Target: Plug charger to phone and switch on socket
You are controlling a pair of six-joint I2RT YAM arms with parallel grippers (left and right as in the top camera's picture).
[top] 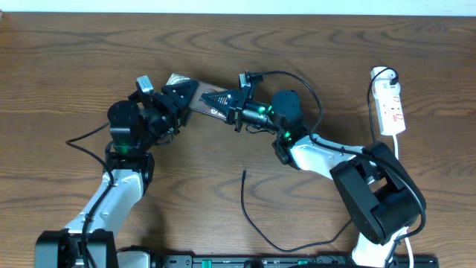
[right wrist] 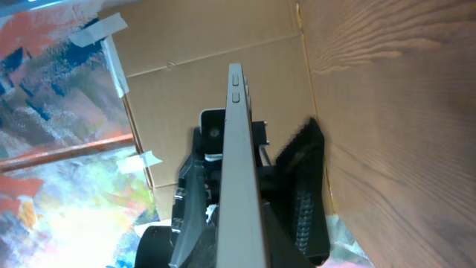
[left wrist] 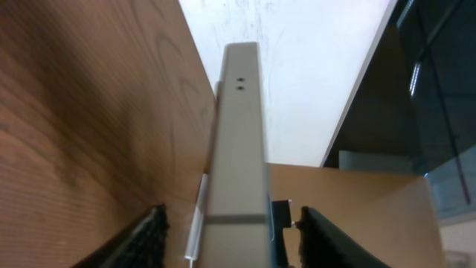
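The phone (top: 199, 95) is up off the wood, held flat between my two grippers; only its thin grey edge shows in the left wrist view (left wrist: 238, 149) and the right wrist view (right wrist: 239, 186). My right gripper (top: 227, 104) (right wrist: 249, 160) is shut on its right end. My left gripper (top: 178, 98) (left wrist: 232, 216) straddles the left end, with a gap showing between its left finger (left wrist: 149, 238) and the phone. The charger (top: 256, 219) lies loose on the table in front, its plug tip (top: 244, 173) free. The socket (top: 392, 108) lies at the far right.
The socket's white cord (top: 399, 149) runs down the right side past my right arm's base (top: 379, 201). A black rail (top: 297, 260) lines the front edge. Thick black arm cables (top: 297, 78) loop above the right wrist.
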